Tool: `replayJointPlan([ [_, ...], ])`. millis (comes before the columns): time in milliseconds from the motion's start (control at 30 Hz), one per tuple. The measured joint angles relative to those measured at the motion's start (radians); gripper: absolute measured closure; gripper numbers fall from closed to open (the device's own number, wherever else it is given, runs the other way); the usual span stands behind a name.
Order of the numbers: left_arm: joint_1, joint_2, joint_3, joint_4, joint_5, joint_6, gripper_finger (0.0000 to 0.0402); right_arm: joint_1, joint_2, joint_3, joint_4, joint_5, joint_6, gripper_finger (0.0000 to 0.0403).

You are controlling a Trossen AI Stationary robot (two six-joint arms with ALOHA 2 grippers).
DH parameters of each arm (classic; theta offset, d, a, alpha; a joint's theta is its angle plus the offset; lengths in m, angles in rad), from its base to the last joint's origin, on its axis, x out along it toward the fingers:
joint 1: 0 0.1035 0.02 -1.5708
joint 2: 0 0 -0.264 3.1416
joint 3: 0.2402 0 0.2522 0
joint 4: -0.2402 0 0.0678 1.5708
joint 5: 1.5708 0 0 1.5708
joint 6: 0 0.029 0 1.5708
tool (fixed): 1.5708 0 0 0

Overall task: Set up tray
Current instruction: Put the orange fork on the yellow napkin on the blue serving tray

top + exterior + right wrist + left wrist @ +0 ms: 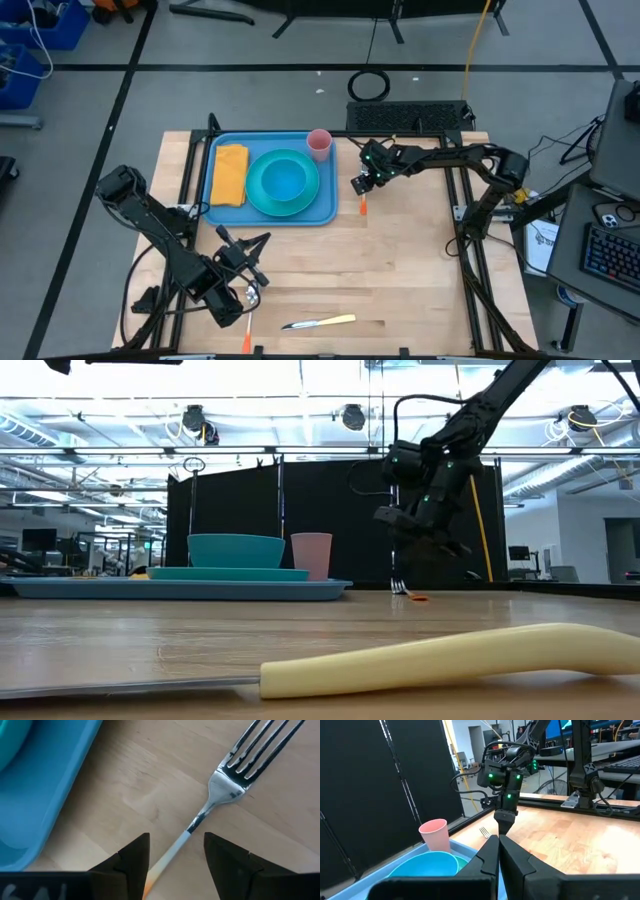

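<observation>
The light-blue tray (215, 205) lies at the table's far left. It carries a yellow napkin (230, 172), a round teal plate (283, 182) and a pink cup (319, 144). Just right of the tray, a fork (220, 790) with an orange handle end (363, 207) lies flat on the wood. My right gripper (176, 840) hangs over it, open and slanting down. Its fingers stand on either side of the fork's handle without touching it. My left gripper (498, 842) is shut on nothing. It is held level above the table's near left (255, 250) and points toward the tray.
A knife with a pale yellow handle (322, 322) lies near the front edge. A spoon (251, 295) with an orange handle lies under my left arm. Bare wood spreads across the table's middle and right (420, 260). Black frame rails run along the table's sides (470, 270).
</observation>
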Motion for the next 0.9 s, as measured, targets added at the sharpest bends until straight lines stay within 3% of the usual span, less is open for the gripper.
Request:
replayJointPlan([
  [333,0.001,0.0,0.0,-0.006,0.0,0.0,0.0385,0.0,0.124,0.077,-0.081,0.0,-0.006,0.0236],
  [600,0.001,0.0,0.0,-0.013,0.003,0.001,0.0385,0.0,0.125,0.108,-0.111,0.002,-0.027,0.0243],
  [900,0.001,0.0,0.0,-0.037,0.008,-0.03,0.0385,0.0,0.126,0.111,-0.126,0.015,-0.04,0.0319],
])
